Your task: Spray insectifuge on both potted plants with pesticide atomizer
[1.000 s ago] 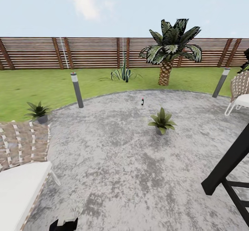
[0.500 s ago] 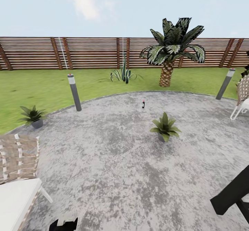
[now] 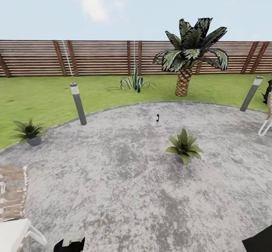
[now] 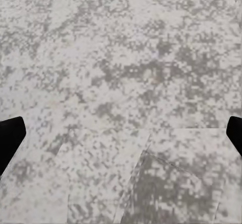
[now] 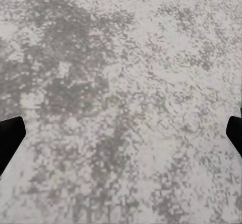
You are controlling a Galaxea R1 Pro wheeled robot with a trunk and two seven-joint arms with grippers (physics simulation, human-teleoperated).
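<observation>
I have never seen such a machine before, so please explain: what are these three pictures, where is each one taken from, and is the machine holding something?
This is a wheeled robot with two arms, drawn by a computer simulation. The large picture comes from a camera on its head, looking over a garden. There a small spray bottle stands on the round stone patio. One potted plant sits on the patio nearer to the robot than the bottle; another potted plant sits at the patio's edge by the lawn. Behind are a palm and a wooden fence.

The two small pictures come from cameras on the wrists, looking down at the stone. The dark tips at their sides belong to the left pincer and the right pincer. Both are open and hold nothing.
</observation>
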